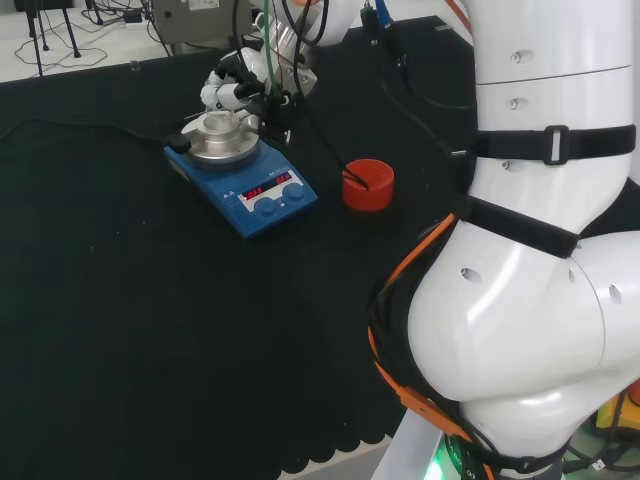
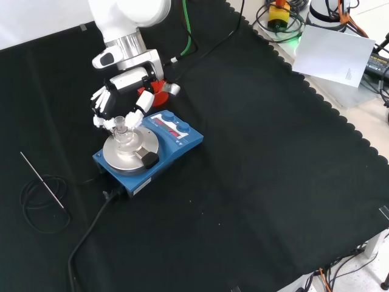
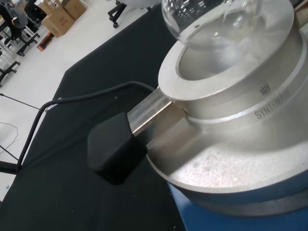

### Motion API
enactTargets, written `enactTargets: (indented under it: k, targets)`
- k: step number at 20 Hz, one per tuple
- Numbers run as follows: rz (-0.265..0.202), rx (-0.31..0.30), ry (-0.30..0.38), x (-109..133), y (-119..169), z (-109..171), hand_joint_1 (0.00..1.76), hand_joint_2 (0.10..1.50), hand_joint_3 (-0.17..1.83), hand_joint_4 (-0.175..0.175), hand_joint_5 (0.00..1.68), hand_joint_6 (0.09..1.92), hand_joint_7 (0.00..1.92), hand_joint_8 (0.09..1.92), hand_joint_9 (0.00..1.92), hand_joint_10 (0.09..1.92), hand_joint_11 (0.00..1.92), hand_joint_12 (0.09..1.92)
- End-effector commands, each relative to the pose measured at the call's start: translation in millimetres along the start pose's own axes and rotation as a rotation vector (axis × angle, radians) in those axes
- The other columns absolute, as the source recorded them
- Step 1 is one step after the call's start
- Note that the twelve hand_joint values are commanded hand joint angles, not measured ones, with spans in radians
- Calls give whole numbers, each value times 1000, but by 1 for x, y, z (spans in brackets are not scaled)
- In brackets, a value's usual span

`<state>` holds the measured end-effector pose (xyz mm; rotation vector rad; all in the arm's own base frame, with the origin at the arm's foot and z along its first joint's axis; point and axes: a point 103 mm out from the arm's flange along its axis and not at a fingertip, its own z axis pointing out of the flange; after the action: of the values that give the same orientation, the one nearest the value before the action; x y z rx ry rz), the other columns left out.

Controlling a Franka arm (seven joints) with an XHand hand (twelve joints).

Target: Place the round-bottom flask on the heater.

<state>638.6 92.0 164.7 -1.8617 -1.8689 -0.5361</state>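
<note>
Clear round-bottom flask (image 3: 211, 21) held just above heater (image 2: 149, 152) well, neck pinched by hand (image 2: 118, 100) to keep upright above it.

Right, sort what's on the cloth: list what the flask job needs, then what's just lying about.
Job:
- round-bottom flask, just over the metal block's well
- heater, blue base
- hand, fingers curled round the flask's neck

Lying about:
- red ribbed ring
- thin rod
- coiled black cable
</note>
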Motion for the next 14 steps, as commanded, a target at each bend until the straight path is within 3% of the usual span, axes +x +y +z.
enactTargets:
  k: [1, 14]
  targets:
    - [3, 2, -3, -1, 0, 1, 1092, 1160, -175, 49, 1067, 929, 578, 536, 731, 527, 251, 1287]
    - [10, 13, -19, -4, -1, 10, 1092, 1160, -175, 49, 1068, 927, 579, 534, 732, 524, 252, 1286]
